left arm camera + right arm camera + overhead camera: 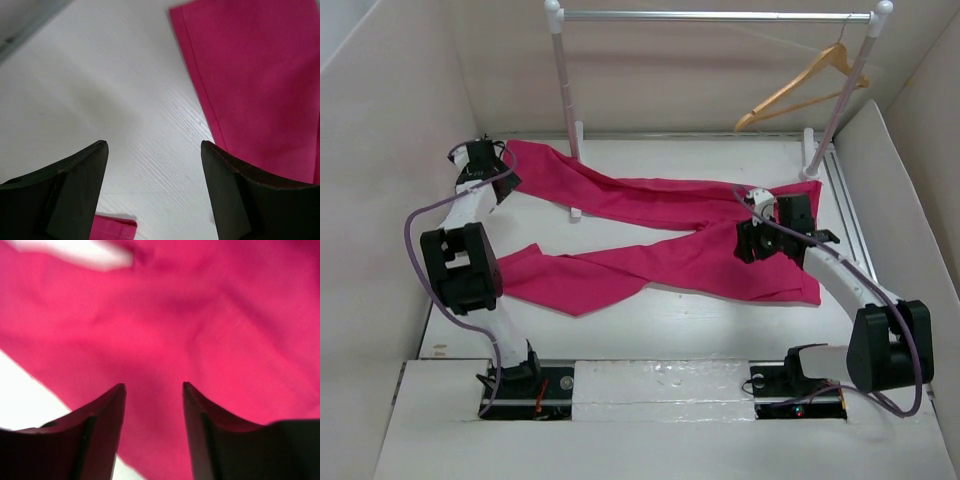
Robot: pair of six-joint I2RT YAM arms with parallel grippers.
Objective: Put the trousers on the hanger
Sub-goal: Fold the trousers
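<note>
- The trousers are soft, light, limp cloth. Expect them to sag and fold from any hold.
- Take them at the waistband or a leg hem, and pinch up a fold rather than flat cloth.
- They are plain magenta-pink and lie flat across the middle of the bench, legs splayed in a V.
- The tan wooden hanger hangs on the rack rail at upper right, well apart from them.
- Your left gripper stands wide over bare bench beside a leg hem at upper left, holding nothing.
- Your right gripper is partly open above the waist end, empty.
</note>
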